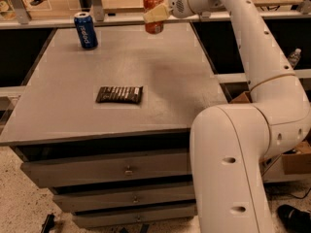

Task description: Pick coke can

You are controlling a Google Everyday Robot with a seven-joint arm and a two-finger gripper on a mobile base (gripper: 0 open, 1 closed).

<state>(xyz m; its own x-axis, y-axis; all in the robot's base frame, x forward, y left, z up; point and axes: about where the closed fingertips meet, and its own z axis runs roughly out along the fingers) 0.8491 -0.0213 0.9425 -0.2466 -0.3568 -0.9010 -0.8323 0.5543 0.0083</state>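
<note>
Grey and flat, the table [58, 115] tops a stack of drawers [107, 169], with a wooden ledge running behind its far edge. At that far edge, right of centre, the coke can [152, 0] stands upright in the grip of the gripper [154, 14]. Its long axis is vertical and its silver top points up. A pale finger [157, 13] crosses the can's middle, so the claw is clamped around the can's body. The can seems to hang just above the surface rather than rest on it, though the angle makes that hard to confirm. The white arm [262, 57] reaches in from the right, bending back to the large base in the foreground. A blue can [86, 30] stands upright at the far left, well apart from the coke can. A dark wrapped bar [119, 94] lies flat near the table's middle.
</note>
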